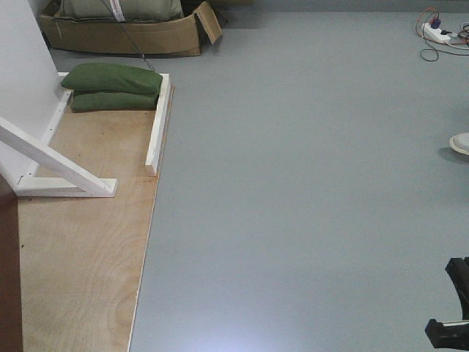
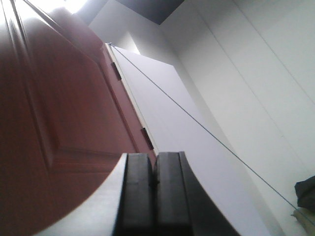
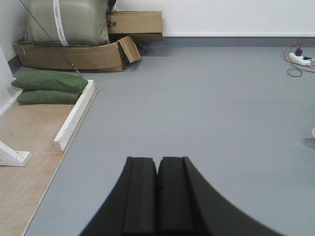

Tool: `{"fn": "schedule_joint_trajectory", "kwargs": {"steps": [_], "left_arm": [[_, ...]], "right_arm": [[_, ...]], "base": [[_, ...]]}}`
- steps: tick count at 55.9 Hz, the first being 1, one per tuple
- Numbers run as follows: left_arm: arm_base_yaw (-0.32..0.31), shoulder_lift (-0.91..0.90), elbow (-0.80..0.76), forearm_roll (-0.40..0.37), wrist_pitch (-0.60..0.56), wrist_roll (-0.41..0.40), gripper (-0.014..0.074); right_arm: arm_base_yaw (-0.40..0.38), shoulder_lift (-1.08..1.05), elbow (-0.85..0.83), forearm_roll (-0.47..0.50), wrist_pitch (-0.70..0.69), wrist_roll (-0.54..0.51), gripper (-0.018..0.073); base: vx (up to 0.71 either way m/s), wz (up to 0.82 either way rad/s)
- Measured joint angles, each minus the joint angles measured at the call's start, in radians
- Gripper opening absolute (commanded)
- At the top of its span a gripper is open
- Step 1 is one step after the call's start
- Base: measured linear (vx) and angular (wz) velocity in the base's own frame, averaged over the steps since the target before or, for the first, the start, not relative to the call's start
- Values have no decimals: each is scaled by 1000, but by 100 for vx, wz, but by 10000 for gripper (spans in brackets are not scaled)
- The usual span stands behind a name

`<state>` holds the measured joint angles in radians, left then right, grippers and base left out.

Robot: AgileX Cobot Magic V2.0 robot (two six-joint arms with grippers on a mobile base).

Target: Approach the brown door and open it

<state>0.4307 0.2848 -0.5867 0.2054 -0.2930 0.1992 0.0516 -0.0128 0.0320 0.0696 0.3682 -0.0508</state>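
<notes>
Closest to you, the left tool [image 2: 153,164] has its two black fingers pressed together with nothing between them, and it points steeply upward. Just past its tips is the brown door [image 2: 59,118], whose panelled face fills the left of the left wrist view. You cannot tell whether tool and door touch. Two small dark hinges [image 2: 147,137] sit along the door's edge where it meets a white panel [image 2: 162,108], and a thin line [image 2: 206,131] slants across that panel.

Your right tool [image 3: 157,164] is likewise pressed together and empty, hovering over the grey floor [image 3: 206,98]. Farther out on your left lies a plywood sheet [image 1: 80,242] carrying a white wooden frame [image 1: 157,125] and two stacked green sandbags [image 1: 113,88]. Beyond those stands a cardboard box [image 1: 124,35], and at the far right a power strip [image 1: 436,31].
</notes>
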Motion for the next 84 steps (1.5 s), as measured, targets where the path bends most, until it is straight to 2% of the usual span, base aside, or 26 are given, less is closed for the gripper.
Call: {"fn": "schedule_joint_trajectory", "kwargs": {"steps": [8,15,19,24,31,40,53,64,73,78,84], "left_arm": [[49,3,0,-27,-37,0,67],[69,21,-25,-115,-112,0,67],[69,62,-77,-176,-111,0,67],[69,116,-157,-205,-76,0,67],[71,178,-271,-211,28,27,67],[115,208,-380,-214,173,162,67],[207,220,-454,-214,195,344,67],[308,223,-456,-214,254,406,67],[374,224,-456,-214,293,418,67],[403,232,-461,-205,359,419,67],[442,254,-484,-153,503,417,67]], "right_arm": [[0,0,0,0,0,0,0],[0,0,0,0,0,0,0],[0,0,0,0,0,0,0],[0,0,0,0,0,0,0],[0,0,0,0,0,0,0],[0,0,0,0,0,0,0],[0,0,0,0,0,0,0],[0,0,0,0,0,0,0],[0,0,0,0,0,0,0],[0,0,0,0,0,0,0],[0,0,0,0,0,0,0]], "base": [[0,0],[0,0],[0,0],[0,0],[0,0],[0,0],[0,0],[0,0],[0,0],[0,0],[0,0]]}}
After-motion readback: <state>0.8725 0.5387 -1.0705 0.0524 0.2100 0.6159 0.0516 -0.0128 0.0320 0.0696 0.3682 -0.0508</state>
